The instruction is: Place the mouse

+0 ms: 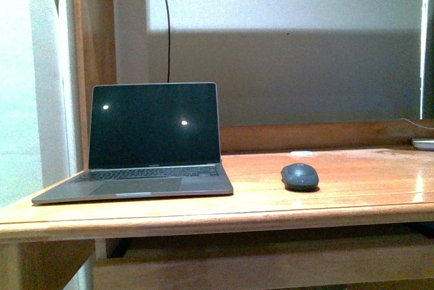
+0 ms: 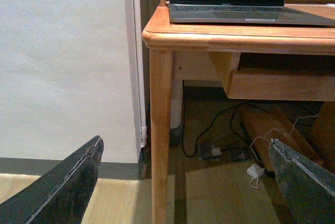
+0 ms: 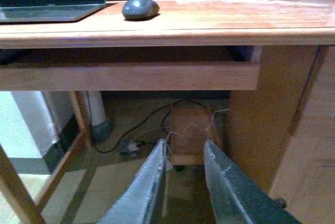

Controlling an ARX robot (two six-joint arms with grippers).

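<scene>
Now: mouse [image 1: 300, 176] sits on desk [image 1: 366, 188], lower right of center in front view, just right of open laptop [image 1: 146, 148], not touching. Left gripper [image 2: 183, 182] fingers wide apart, empty. Right gripper [image 3: 183, 182] fingers nearly together, narrow gap, holding nothing; both below desk level.

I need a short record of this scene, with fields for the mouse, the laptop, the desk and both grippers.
mouse: dark grey, lying on the desk to the right of the laptop, not touching it, nothing holding it
laptop: open, screen dark
desk: wooden
left gripper: open, empty, below the desk top
right gripper: fingers close together with a narrow gap, empty, below the desk top
</scene>
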